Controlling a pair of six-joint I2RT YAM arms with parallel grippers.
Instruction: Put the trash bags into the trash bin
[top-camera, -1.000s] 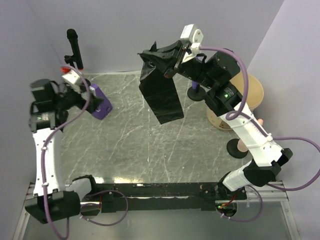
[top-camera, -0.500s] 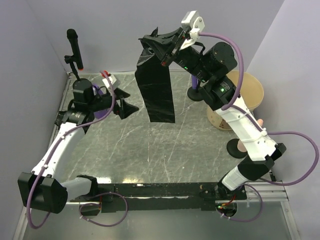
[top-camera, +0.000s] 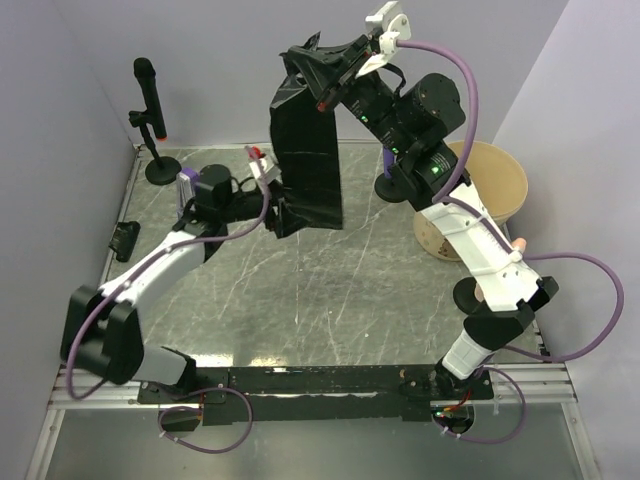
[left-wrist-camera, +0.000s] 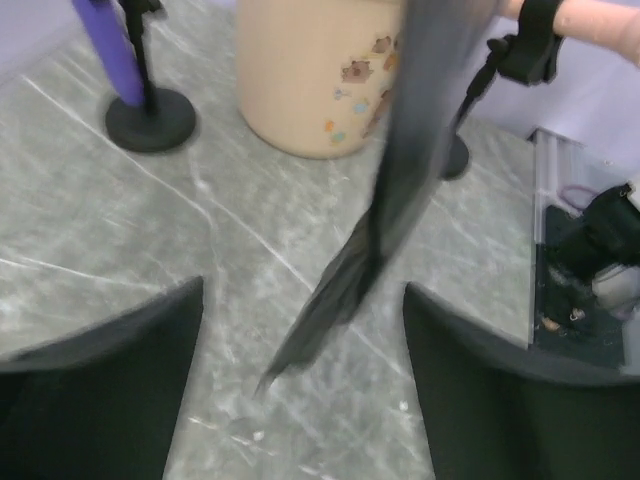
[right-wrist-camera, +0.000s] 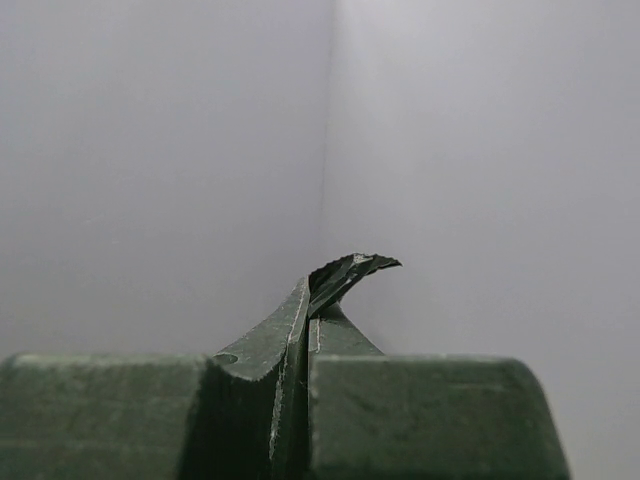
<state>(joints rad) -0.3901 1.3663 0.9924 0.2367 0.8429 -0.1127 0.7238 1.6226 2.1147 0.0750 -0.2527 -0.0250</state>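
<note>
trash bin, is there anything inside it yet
The visible part of the trash bin's pale inside shows nothing. The rest is hidden behind the right arm. The trash bag hangs from the shut right gripper, outside the bin.

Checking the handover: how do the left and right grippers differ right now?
The right gripper is shut on the trash bag's top edge; the left gripper is open, gripping nothing. The right gripper is high above the table; the left gripper sits low, by the bag's hanging lower end. Both are at the same bag.
</note>
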